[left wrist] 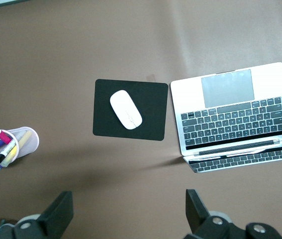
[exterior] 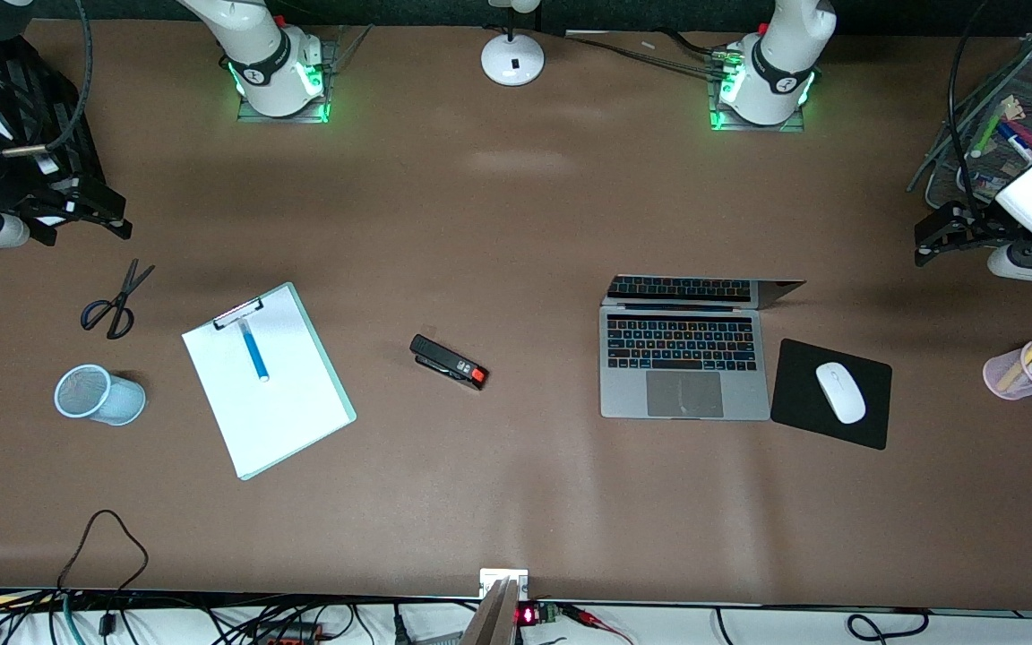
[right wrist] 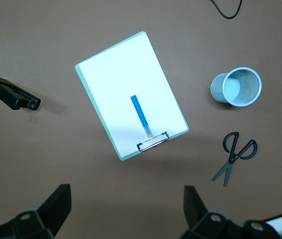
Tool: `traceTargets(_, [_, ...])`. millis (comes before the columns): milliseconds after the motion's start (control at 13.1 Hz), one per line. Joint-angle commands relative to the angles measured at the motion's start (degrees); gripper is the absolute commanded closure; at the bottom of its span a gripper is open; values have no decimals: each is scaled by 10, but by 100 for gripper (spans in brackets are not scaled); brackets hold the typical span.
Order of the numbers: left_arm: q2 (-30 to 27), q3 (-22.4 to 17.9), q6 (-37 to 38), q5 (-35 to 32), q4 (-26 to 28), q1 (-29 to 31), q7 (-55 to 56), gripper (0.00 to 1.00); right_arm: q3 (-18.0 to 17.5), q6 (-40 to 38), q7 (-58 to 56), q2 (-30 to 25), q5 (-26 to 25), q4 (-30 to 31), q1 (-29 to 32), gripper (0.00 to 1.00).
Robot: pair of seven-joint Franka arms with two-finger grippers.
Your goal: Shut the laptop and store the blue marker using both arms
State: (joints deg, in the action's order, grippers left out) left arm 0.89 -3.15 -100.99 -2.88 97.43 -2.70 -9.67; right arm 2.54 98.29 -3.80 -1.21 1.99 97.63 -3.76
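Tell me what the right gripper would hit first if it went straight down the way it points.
Probably the clipboard. The right gripper, open, points down at the table, and the clipboard with the blue marker fills the middle of its wrist view. The exact landing spot is uncertain.

Scissors, mesh cup, clipboard, stapler, mouse on mouse pad.

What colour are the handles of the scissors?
The scissors have blue and black handles, seen best in the right wrist view.
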Motion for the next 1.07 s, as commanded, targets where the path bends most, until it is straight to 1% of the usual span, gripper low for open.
traceTargets(0, [-5,2,3,-10,-2,-6,-9,0,-2,-5,-11,-3,2,1,5,0])
traceTargets(229, [-5,2,4,-10,-4,-6,-13,0,-2,-4,-10,3,3,-4,6,0])
traceTargets(381, [12,2,4,-11,-16,-7,-7,0,-2,-4,-9,17,4,-9,7,0])
traceTargets(458, [29,2,5,-11,-34,-7,-6,0,-2,0,-14,30,1,-9,7,0])
traceTargets(610, [47,2,35,-11,-65,-8,-5,0,-2,17,-31,72,1,-8,7,0])
traceTargets(915, [52,2,69,-9,-70,-5,-22,1,-2,109,-163,169,1,-5,4,0])
traceTargets(992, [52,2,73,-9,-70,-6,-24,22,-3,139,-179,191,0,-5,2,0])
